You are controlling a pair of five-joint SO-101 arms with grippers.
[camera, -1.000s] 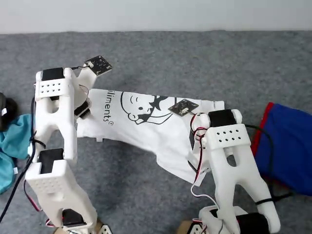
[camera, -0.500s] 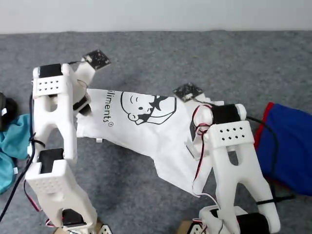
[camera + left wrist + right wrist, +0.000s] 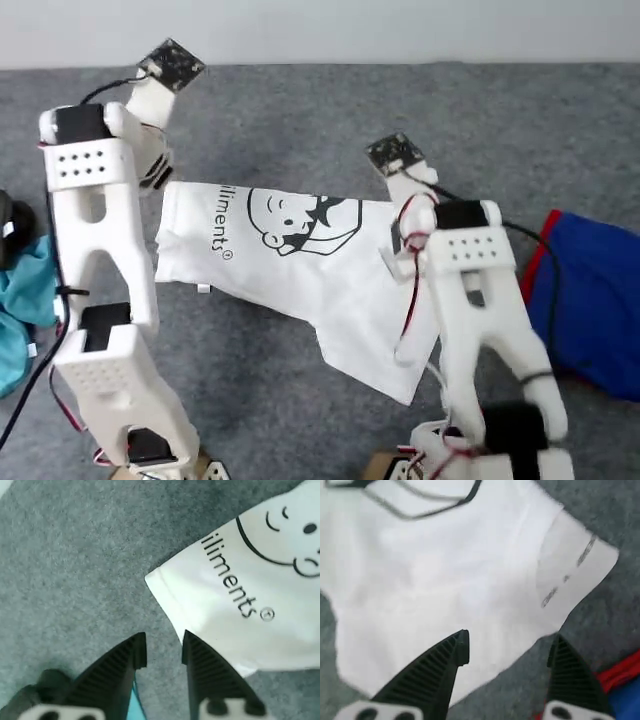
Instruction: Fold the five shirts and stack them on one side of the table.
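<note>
White shirt (image 3: 300, 270) lies mid-table (image 3: 300, 110), partly folded, edges uneven; fold judged unfinished, nothing stacked yet. Teal shirt (image 3: 25, 285) and blue shirt (image 3: 590, 300) sit at opposite edges, cut off, fold state unclear. Left gripper (image 3: 164, 649): narrow gap, empty, beside a shirt corner. Right gripper (image 3: 510, 647): wide, empty, over the shirt; its arm hides some cloth.

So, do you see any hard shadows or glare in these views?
High view: even light, only soft shadows by the arms. Left wrist view: the white shirt is bright, its print legible, no glare. Right wrist view: the right claw casts no clear shadow.
</note>
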